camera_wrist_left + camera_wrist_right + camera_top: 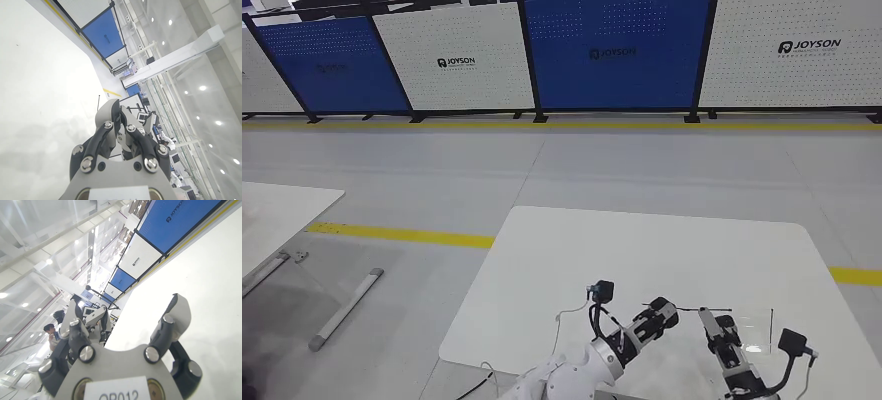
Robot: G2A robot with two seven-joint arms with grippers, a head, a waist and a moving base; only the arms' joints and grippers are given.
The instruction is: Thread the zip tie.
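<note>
Two grippers close together over white table [642,250]. Left gripper [120,113] fingers closed, apparently pinching black zip tie [92,290], strand sticking out past fingertips. Right gripper [124,299] fingers spread wide, empty. Likely next: right fingers close near free tail tip, steer it squarely into head.

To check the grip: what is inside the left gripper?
The left gripper is shut on a dark strip, likely the zip tie; its pads hide the pinched part.
</note>
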